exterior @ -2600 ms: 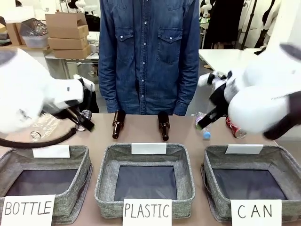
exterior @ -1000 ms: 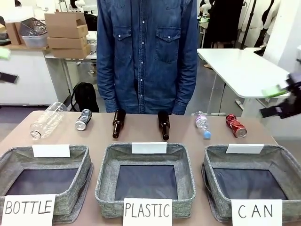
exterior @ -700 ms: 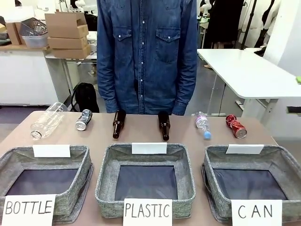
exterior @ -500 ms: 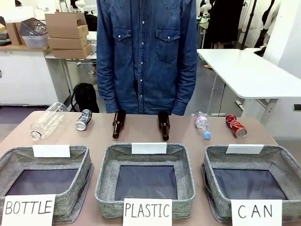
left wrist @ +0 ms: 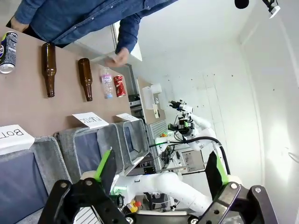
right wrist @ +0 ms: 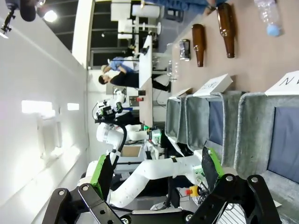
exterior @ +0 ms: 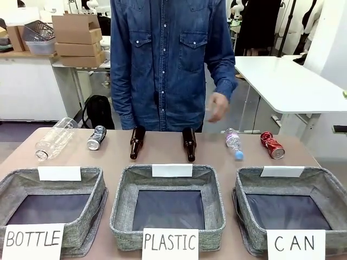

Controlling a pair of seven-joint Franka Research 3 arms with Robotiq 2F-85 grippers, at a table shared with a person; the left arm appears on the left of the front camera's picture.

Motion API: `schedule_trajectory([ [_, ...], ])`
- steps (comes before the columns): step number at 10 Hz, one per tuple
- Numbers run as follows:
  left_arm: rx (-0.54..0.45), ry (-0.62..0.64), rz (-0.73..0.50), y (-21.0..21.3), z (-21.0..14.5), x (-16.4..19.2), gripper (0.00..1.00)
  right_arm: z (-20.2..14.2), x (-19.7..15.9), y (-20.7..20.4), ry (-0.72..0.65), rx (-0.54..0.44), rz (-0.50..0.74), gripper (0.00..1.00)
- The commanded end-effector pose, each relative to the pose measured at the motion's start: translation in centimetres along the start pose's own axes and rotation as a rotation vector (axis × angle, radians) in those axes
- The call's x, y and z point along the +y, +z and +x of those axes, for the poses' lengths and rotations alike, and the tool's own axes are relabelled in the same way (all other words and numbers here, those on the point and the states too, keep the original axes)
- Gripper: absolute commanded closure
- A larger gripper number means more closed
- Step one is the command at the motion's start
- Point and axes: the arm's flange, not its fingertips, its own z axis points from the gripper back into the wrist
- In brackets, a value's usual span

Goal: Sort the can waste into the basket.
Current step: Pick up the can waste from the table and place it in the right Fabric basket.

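A silver and black can [exterior: 96, 137] lies at the table's far left, beside a large clear bottle. At the far right lies a red can [exterior: 271, 145], just behind the grey basket [exterior: 325, 183] with the CAN sign. The left wrist view looks down the table from high up, over the silver can [left wrist: 8, 45], the red can [left wrist: 119, 86] and the CAN basket [left wrist: 134, 138]. My left gripper [left wrist: 161, 163] is open with nothing in it. My right gripper [right wrist: 156, 165] is also open and empty, raised off to the side of the CAN basket [right wrist: 252, 135].
Two brown bottles [exterior: 136, 142] [exterior: 188, 144] and two clear plastic bottles [exterior: 54, 138] [exterior: 233, 143] lie along the far edge. The BOTTLE basket [exterior: 93, 184] and PLASTIC basket [exterior: 120, 189] stand in front. A person's hand [exterior: 218, 106] hangs above the far edge.
Both arms have pulled back off the table, the right one sliding out past the right edge. The person's arm has swung forward, bringing a hand into view.
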Motion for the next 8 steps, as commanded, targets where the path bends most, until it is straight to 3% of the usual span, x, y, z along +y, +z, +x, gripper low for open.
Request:
schedule_trajectory([
  [1, -0.002, -0.018, -0.018, -0.2, 0.3, -0.1, 0.0, 0.4, 0.2, 0.2, 0.03, -0.011, 0.021, 0.0],
  [4, 0.001, 0.003, 0.003, -0.2, 0.1, 0.0, 0.0, 0.4, 0.2, 0.2, 0.03, -0.011, 0.021, 0.0],
  [5, 0.1, -0.043, 0.143, -3.0, 1.2, 0.1, 0.0, 0.4, 0.2, 0.2, 0.03, -0.011, 0.021, 0.0],
  [6, 0.096, -0.078, 0.315, -5.9, 2.9, 0.6, 0.0, 0.4, 0.2, 0.2, 0.03, -0.011, 0.021, 0.0],
  [8, 0.181, -0.11, 0.535, -11.6, 5.2, 2.5, 0.0, 0.4, 0.2, 0.2, 0.03, -0.011, 0.021, 0.0],
])
